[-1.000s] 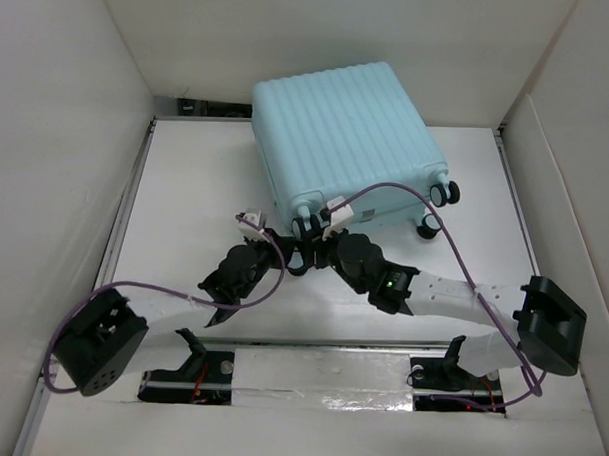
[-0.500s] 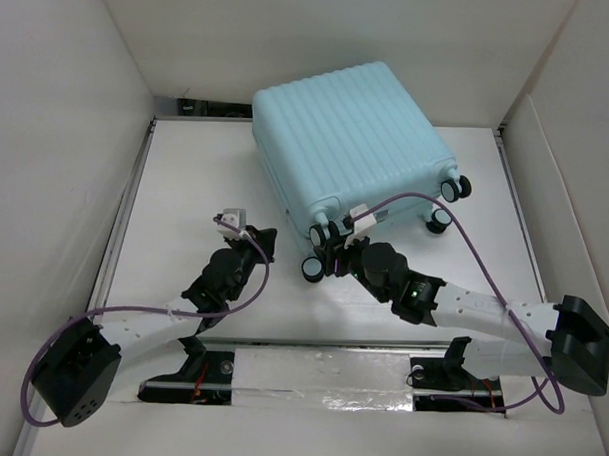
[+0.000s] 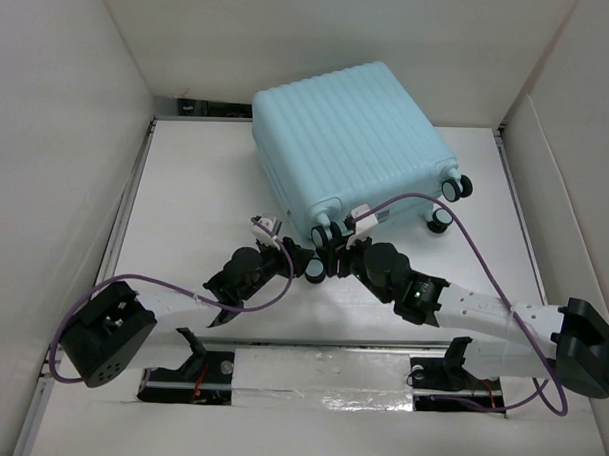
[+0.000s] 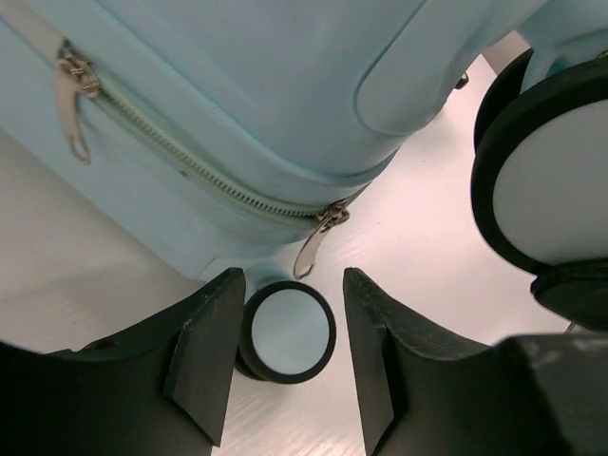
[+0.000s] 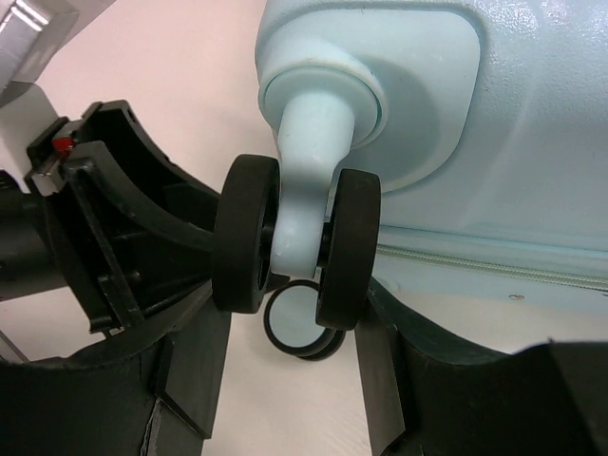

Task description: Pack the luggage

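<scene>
The luggage (image 3: 348,139), a closed pale aqua ribbed suitcase, lies on its side at the back middle of the table, wheels toward me. My left gripper (image 3: 299,260) is open, its jaws just short of the lower front wheel (image 4: 285,332), which rests on the table under the zipper pull (image 4: 313,242). My right gripper (image 3: 331,251) is closed on the upper black twin wheel (image 5: 245,247) at the same corner. The lower wheel (image 5: 296,323) shows beyond it. The luggage shell fills the top of both wrist views (image 4: 247,85) (image 5: 513,123).
White walls box in the table on the left, back and right. Two more wheels (image 3: 448,198) stick out at the suitcase's right corner. Purple cables (image 3: 455,228) loop over both arms. My left gripper's body (image 5: 104,247) sits close beside the right one.
The suitcase swung its wheel end right with my right gripper, then stayed still. My left gripper drew back to the left, then came in toward the lower wheel.
</scene>
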`<state>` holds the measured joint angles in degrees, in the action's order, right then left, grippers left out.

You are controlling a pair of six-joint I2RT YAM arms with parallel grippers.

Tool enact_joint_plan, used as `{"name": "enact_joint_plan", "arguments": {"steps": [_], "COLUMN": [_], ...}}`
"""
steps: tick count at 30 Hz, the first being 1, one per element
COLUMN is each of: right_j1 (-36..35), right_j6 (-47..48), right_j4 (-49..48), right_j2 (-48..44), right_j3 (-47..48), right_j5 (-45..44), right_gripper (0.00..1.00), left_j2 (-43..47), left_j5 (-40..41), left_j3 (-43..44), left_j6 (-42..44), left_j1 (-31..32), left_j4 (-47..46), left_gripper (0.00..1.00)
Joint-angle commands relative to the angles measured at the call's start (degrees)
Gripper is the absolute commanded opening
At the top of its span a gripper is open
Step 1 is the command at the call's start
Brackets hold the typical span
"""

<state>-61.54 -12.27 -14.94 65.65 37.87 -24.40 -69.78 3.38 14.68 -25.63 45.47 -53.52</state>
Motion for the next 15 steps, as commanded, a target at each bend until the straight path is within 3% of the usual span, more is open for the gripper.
{"name": "enact_joint_plan", "arguments": {"steps": [1, 13, 15], "right_j1": [-0.6, -3.67, -3.68], "right_j6": [0.94, 1.2, 1.29], "right_j4": [-4.13, -6.59, -6.77], "right_j2": [-0.61, 2.21, 2.03], "right_j3": [2.91, 4.32, 4.06], "right_j5": [2.51, 3.92, 3.92], "right_gripper": [0.0, 0.0, 0.0], "left_j2": [-2.37, -9.93, -9.94], "left_j5": [-0.84, 10.41, 11.73], "left_j3": [3.95, 9.93, 9.76], "left_j6": [-0.48, -1.18, -1.0], "left_j1": [0.93, 3.92, 4.54], "left_j4": [-5.98, -6.59, -7.56], "left_gripper": [0.43, 0.4, 0.32]}}
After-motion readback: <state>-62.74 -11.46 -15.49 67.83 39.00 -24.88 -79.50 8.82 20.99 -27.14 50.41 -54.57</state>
